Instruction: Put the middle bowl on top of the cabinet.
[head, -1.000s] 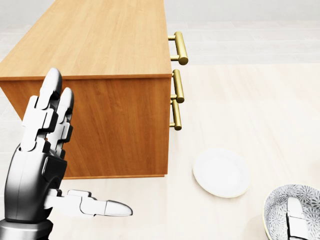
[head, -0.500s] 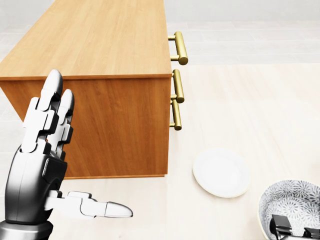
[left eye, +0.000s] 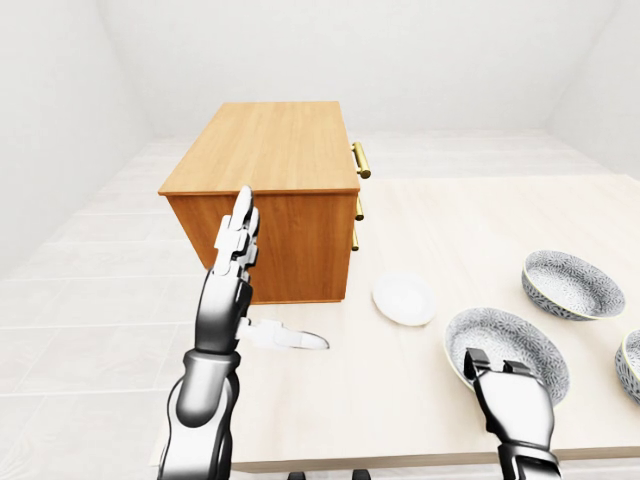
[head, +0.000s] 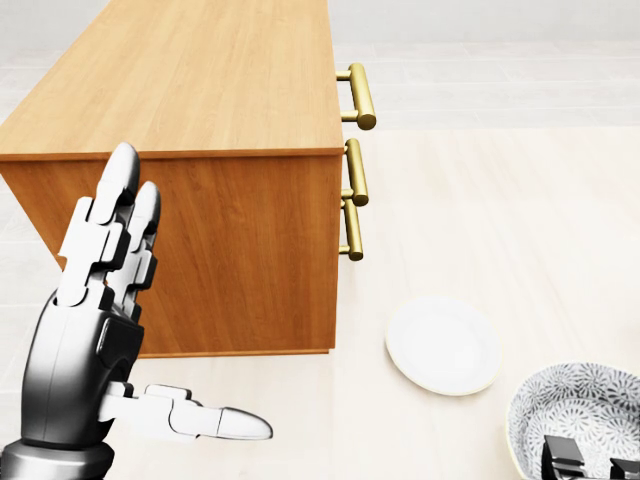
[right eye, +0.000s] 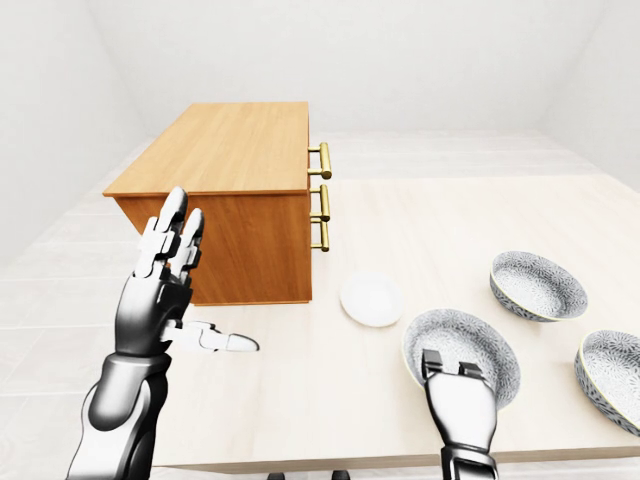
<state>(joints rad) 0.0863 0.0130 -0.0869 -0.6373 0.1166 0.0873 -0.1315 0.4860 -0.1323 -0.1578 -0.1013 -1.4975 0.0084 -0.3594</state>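
Three grey patterned bowls stand on the light table. The nearest bowl (left eye: 510, 335), also at the head view's bottom right as a bowl (head: 580, 405), has my right hand (left eye: 505, 368) at its near rim, fingers curled over the edge and shut on it. A second bowl (left eye: 572, 283) lies farther right and a third bowl (left eye: 632, 365) is cut by the right edge. The wooden cabinet (left eye: 270, 145) stands at the left with a bare flat top. My left hand (left eye: 268, 280) is raised open beside the cabinet's near side, thumb pointing right.
A small white plate (left eye: 404, 299) lies on the table between the cabinet and the held bowl. Three brass handles (head: 358, 95) stick out of the cabinet's right face. The table's near edge (left eye: 400, 462) runs along the bottom.
The right hand's finger that lay inside the bowl has folded onto its rim, and the bowl has shifted slightly left in the head view. The left hand has drifted a little down and right.
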